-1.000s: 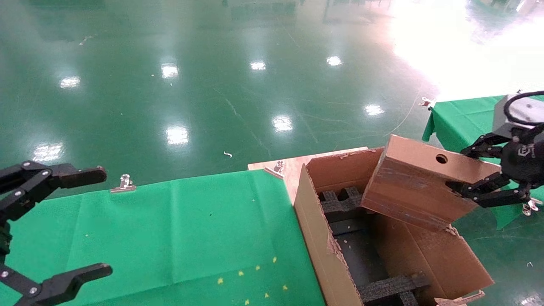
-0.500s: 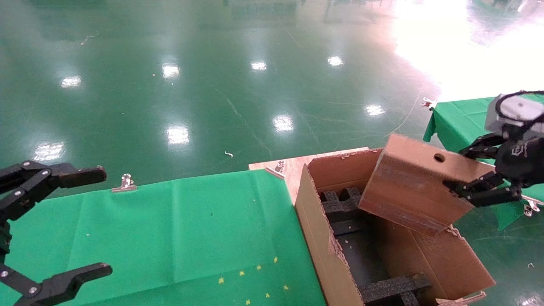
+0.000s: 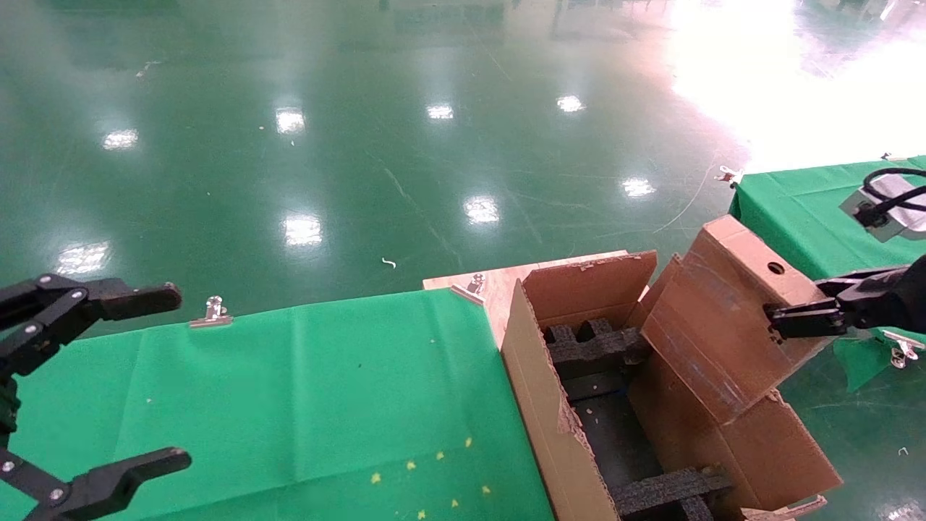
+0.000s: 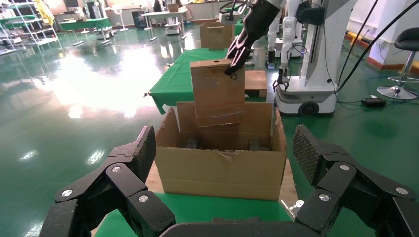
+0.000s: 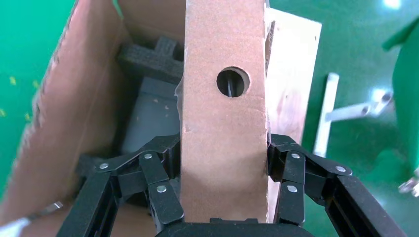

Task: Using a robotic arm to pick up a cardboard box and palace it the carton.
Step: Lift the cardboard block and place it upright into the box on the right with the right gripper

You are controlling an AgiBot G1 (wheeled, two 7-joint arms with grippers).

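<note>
Right end effector [image 5: 225,190]: clamped on the cardboard box [image 3: 723,329], fingers pressed against both broad faces.
Cardboard box: held tilted over the carton [image 3: 550,427], holed narrow face turned towards the end effector, lower end dipped into the open top.
Carton: below the gripped box, black foam inserts [image 3: 589,344] seen inside.
Left end effector [image 4: 222,163]: spread wide, nothing held, parked over the green worktop [image 3: 289,391].

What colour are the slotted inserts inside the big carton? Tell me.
Black foam inserts inside the brown carton; the head view shows them best.
</note>
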